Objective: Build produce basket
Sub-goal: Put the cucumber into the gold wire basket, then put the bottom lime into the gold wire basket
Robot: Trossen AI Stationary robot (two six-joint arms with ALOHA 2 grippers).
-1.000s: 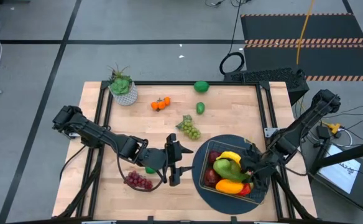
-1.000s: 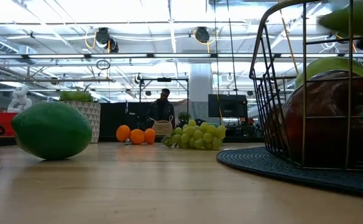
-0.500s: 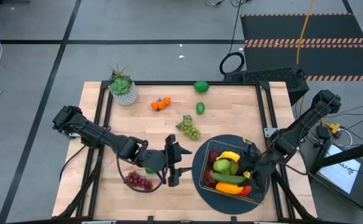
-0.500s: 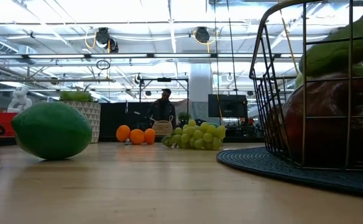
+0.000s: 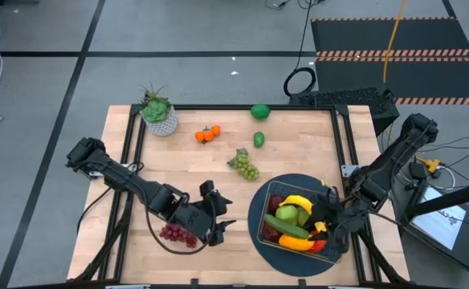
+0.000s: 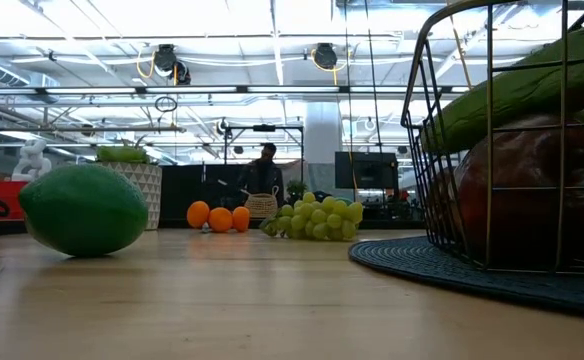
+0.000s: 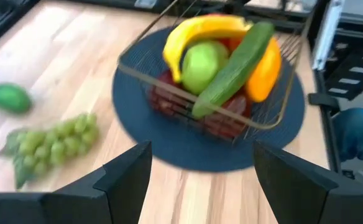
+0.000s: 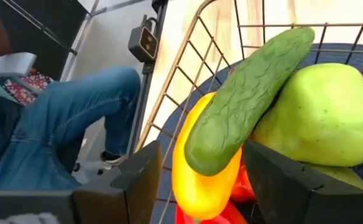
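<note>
The wire basket stands on a round dark blue mat at the table's near right. It holds a banana, a green pear, red fruit and an orange-yellow piece. A cucumber lies slanted on top of the pear. My right gripper is open at the basket's right side, and its fingers stand on either side of the cucumber's end without touching it. My left gripper is open, left of the basket and beside purple grapes. A lime rests on the wood.
Green grapes, oranges and two green fruits lie on the far half of the table. A potted plant stands at the far left corner. A person's jeans-clad legs show beyond the table's near edge.
The cucumber has come down from above the basket and now lies slanted across the fruit. My right gripper has risen slightly. My left gripper has moved toward the near edge and turned toward the basket.
</note>
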